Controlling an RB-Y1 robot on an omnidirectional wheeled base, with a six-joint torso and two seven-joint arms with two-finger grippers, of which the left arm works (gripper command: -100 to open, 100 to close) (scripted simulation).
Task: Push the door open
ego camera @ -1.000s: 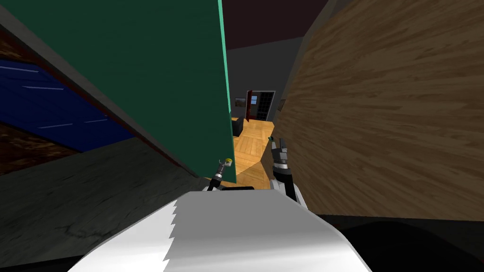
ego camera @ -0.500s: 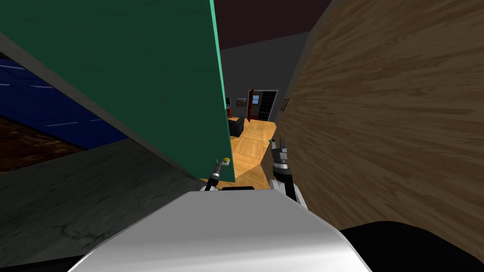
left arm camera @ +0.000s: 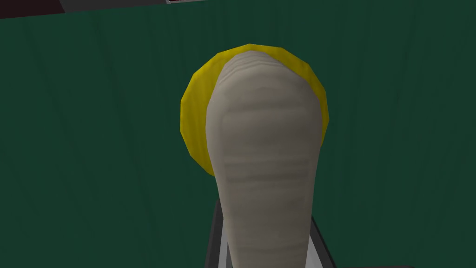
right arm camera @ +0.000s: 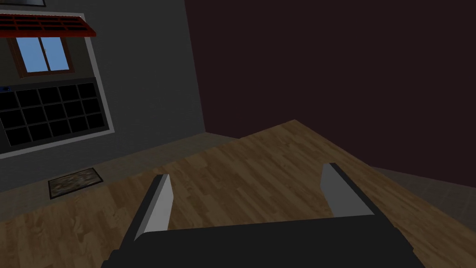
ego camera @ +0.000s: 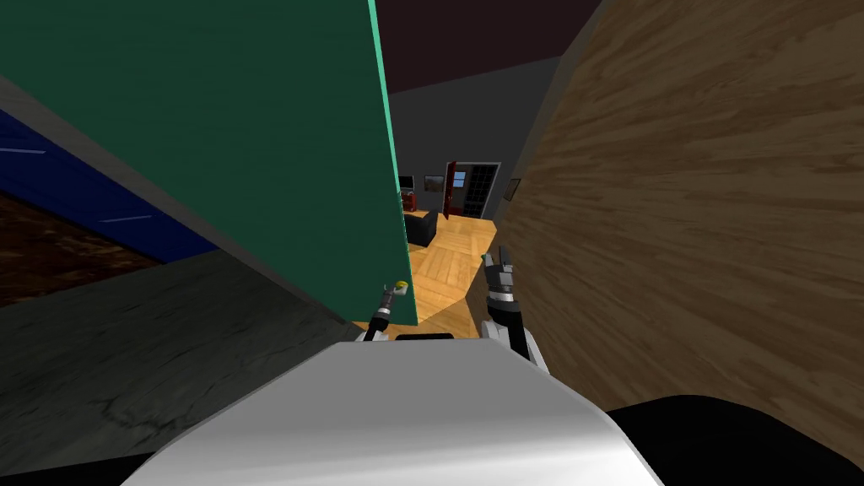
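A dark green door [ego camera: 253, 152] stands partly open, its lighter free edge [ego camera: 390, 169] running down the middle of the head view. My left gripper [ego camera: 395, 292] is low at that edge, right at the door's handle. In the left wrist view a grey lever handle [left arm camera: 265, 153] on a yellow round plate [left arm camera: 195, 121] sits very close against the green door face [left arm camera: 93, 139]. My right gripper [ego camera: 495, 256] hangs in the doorway gap beside the wooden wall, open with nothing between its fingers [right arm camera: 160, 200].
A wood-grain wall [ego camera: 692, 211] closes the right side, near my right arm. Through the gap lies a light wooden floor [ego camera: 447, 270] with a dark box-like piece [ego camera: 420, 226] and a far red door [ego camera: 450, 190]. Dark grey floor [ego camera: 169, 337] spreads left.
The door's free edge has swung further left and away, widening the gap and showing more of the room beyond. My left gripper has stayed at the handle; the right arm kept its place.
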